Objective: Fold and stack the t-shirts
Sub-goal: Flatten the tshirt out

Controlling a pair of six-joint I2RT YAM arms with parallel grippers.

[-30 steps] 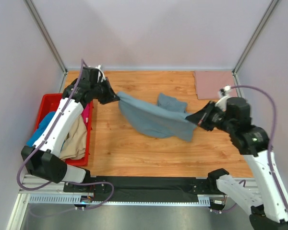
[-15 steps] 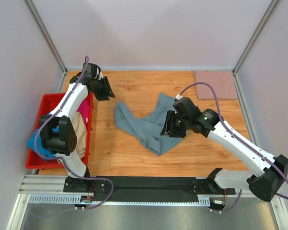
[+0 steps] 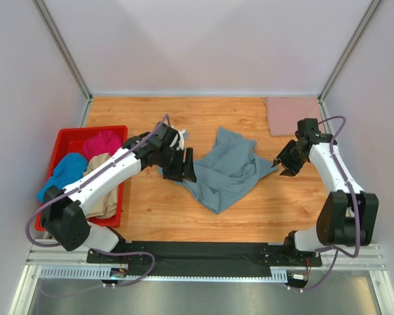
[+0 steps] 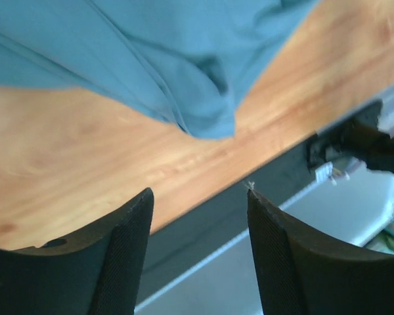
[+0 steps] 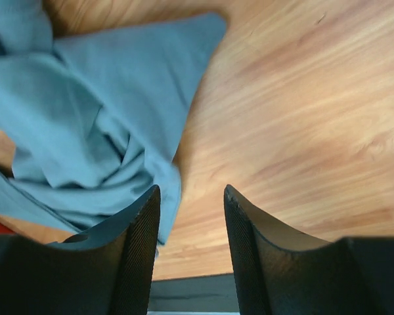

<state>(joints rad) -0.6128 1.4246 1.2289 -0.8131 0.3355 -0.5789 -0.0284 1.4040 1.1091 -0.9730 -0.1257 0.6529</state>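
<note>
While both claws hang released and empty, left gripper (image 3: 182, 170) at the 9 o'clock edge and right gripper (image 3: 282, 167) at 3 o'clock of the crumpled, centred grey-blue t-shirt (image 3: 226, 172), I risk pinching doubled layers and folding wrinkles in.

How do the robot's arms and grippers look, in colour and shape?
The left arm and right arm have white rounded links and black joints; a purple-grey cable loops along each. The left gripper and right gripper each have two black curved fingers with fine ribbed texture.
</note>
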